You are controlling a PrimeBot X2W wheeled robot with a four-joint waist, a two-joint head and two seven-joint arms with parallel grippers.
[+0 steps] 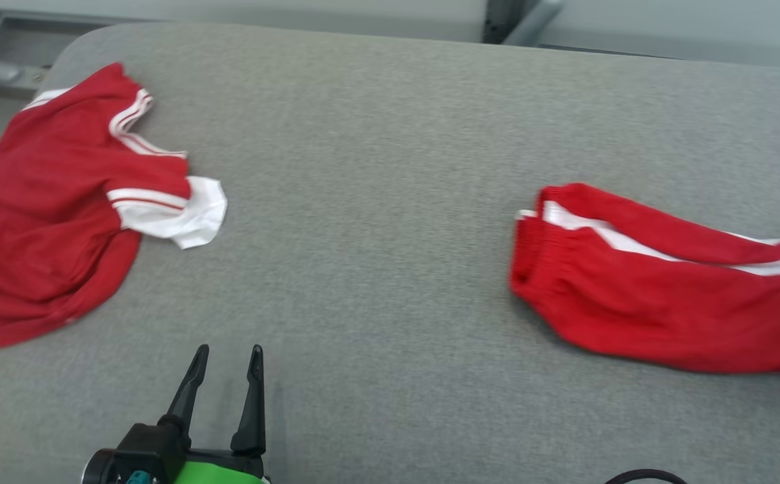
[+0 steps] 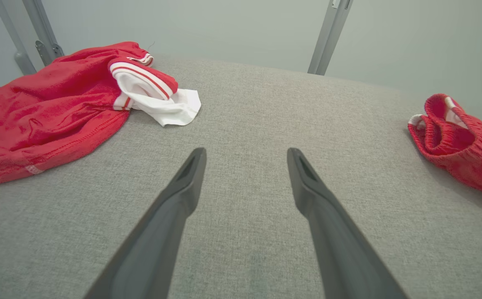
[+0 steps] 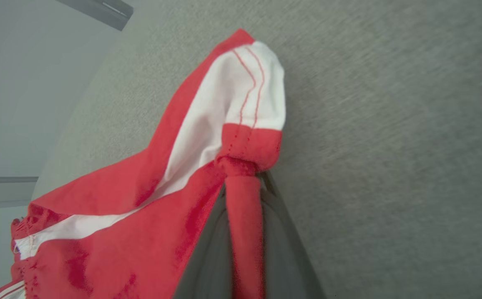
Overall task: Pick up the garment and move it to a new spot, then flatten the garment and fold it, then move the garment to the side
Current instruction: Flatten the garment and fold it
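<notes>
Pick-up stage: right gripper clenched on the red shorts.
The red shorts lie by the right edge of the grey surface, one fold pinched in the jaws. By my reading, moving, flattening, folding and setting aside all remain. The left gripper hovers released near the front edge, and a red shirt lies at the left edge.

On the bench, against its left edge and up toward the far left corner, a shirt, one sleeve lying inward toward the middle. Well apart, at the right edge, shorts, waistband end toward the bench's middle. At the near edge, left of centre, the left pincer, jaws apart above the bench, between shirt and shorts. Right pincer clamped on a fold of the shorts
</notes>
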